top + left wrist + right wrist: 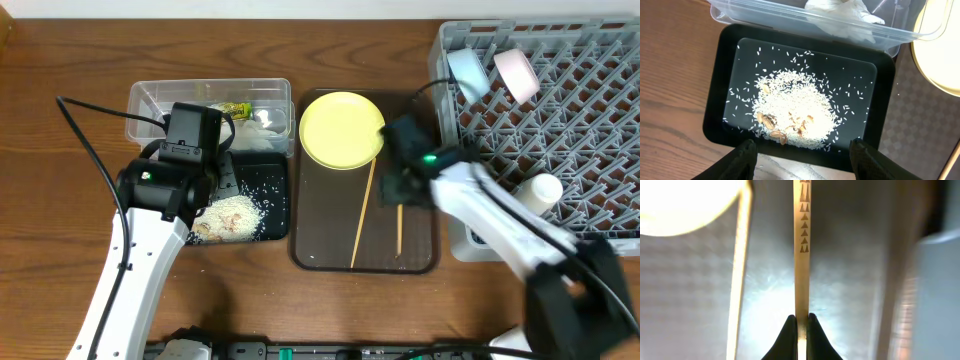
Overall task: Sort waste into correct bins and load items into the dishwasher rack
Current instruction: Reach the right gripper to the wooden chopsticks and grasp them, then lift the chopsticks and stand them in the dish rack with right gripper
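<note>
My left gripper is open and empty above the near edge of the black tray, which holds loose rice scraps. Behind it the clear tub holds the green-yellow wrapper and white tissue. My right gripper is shut on one wooden chopstick above the brown serving tray. The other chopstick lies to its left, by the yellow plate. The grey rack holds the light blue bowl, pale pink bowl and small white cup.
The rack stands right beside the brown tray's right edge. The black tray and the clear tub touch the brown tray's left side. Bare wooden table lies at the left and along the front.
</note>
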Available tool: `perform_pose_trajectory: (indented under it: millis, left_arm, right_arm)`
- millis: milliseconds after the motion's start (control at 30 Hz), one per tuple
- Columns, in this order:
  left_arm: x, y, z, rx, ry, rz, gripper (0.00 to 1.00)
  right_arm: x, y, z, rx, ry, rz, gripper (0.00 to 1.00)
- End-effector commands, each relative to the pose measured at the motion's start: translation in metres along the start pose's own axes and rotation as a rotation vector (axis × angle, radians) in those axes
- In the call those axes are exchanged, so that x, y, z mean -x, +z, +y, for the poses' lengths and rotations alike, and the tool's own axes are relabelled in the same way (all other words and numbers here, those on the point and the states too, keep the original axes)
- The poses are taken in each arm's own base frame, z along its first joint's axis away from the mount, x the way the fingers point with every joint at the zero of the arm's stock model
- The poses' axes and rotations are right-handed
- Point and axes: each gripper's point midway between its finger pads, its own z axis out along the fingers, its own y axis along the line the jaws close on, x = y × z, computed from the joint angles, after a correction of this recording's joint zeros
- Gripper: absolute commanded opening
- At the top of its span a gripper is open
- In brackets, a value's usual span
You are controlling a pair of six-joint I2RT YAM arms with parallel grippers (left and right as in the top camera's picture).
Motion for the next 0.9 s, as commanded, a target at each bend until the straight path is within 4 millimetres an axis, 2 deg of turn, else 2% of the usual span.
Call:
perform_pose_trajectory:
  millis: [0,100,167,400,533,633,867]
  left_arm:
    - [0.0,0.001,0.003,0.014,-0.013,-0.001,0.63]
    - [0.0,0.001,0.003,0.014,-0.013,-0.001,0.63]
    - [0.0,0.001,0.003,0.014,-0.013,-0.001,0.63]
    - [0.0,0.001,0.003,0.014,-0.013,-0.001,0.63]
    - [0.0,0.001,0.003,0.014,-0.013,-0.002,0.63]
    - [0.0,0.001,0.003,0.014,-0.013,-0.001,0.63]
    - [0.0,0.001,0.003,0.015,-0.012,0.0,0.63]
  right_arm:
    - [0.025,-0.043,-0.019,0.027,-0.054,-0.123,0.01]
    - [0.041,-0.071,-0.039,0.074,-0.059,-0.189,0.01]
    - [0.047,-0.081,-0.053,0.093,-0.073,-0.208,0.01]
    - [0.053,-0.079,-0.107,0.032,-0.054,-0.186,0.01]
    - [0.06,-0.077,-0.118,0.011,-0.105,-0.204,0.01]
    - [0.064,-0.073,-0.118,0.011,-0.13,-0.209,0.01]
    - [0.075,-0.048,-0.117,0.011,-0.135,-0.195,0.01]
